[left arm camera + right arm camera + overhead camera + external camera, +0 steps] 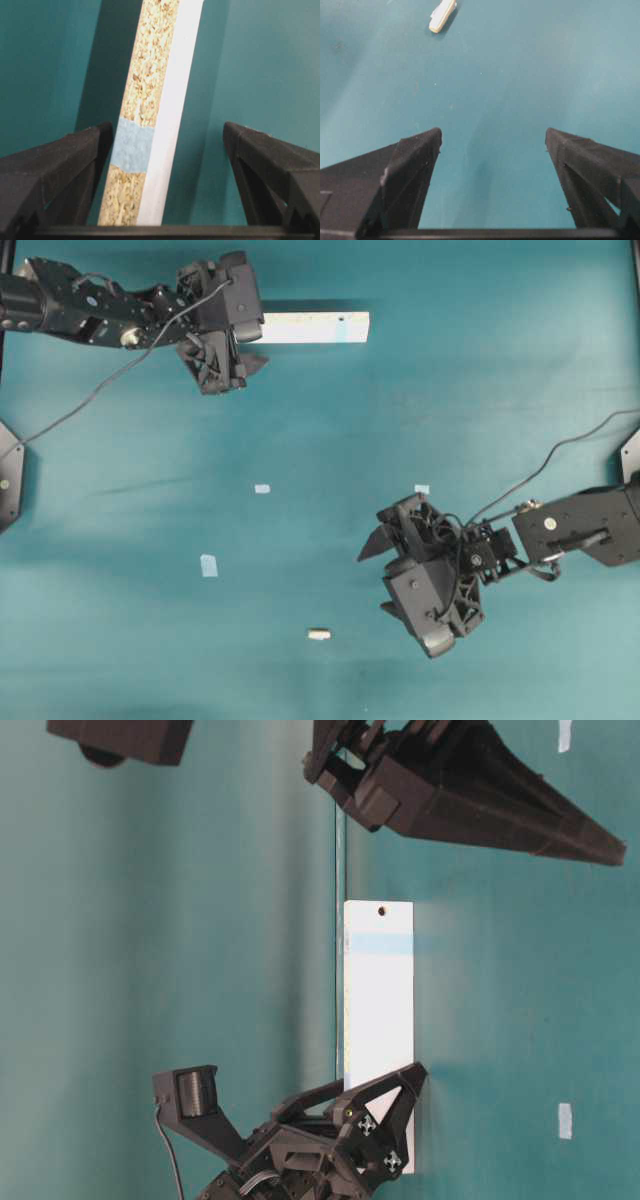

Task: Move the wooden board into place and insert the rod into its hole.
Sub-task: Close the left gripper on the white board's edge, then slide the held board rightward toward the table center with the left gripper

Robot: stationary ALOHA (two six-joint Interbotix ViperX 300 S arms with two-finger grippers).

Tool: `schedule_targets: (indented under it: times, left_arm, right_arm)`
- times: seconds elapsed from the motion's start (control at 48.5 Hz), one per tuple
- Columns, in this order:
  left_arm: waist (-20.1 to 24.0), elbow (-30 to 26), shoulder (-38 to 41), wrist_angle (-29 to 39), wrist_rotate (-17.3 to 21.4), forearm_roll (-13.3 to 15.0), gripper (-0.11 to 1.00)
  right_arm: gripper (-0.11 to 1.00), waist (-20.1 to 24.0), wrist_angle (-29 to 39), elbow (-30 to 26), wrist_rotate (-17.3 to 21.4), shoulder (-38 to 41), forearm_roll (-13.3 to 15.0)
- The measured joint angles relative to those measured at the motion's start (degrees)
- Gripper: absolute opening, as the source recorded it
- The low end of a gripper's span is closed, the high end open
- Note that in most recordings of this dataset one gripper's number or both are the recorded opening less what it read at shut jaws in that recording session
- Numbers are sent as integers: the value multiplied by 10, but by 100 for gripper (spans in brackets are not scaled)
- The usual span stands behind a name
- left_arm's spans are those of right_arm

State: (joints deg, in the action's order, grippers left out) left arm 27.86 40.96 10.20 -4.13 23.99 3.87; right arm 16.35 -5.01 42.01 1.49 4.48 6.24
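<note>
Nothing done yet. Board [315,327] on edge at far side of table [450,410], between spread fingers of left claw [165,150], ungripped. Rod [318,634] loose near right claw [492,145], also agape. Hole [381,909] empty.

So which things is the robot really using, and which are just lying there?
For the job:
- wooden board, with its hole
- rod
- left gripper, open around the board's end
- right gripper, open, empty

Just lying about:
- blue tape squares on the teal table
</note>
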Motion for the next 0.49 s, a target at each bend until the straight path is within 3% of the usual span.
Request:
schedule_targets:
  times: [0.082, 0.247, 0.494]
  left_arm:
    - [1, -2, 0, -1, -2, 0, 70]
    - [-1, -4, 4, -3, 0, -1, 24]
    - [-1, -5, 11, -18, 4, -2, 23]
  right_arm:
    - [97, 0, 0, 0, 0, 0, 0]
    - [97, 0, 4, 0, 0, -1, 0]
    - [97, 0, 17, -4, 1, 0, 1]
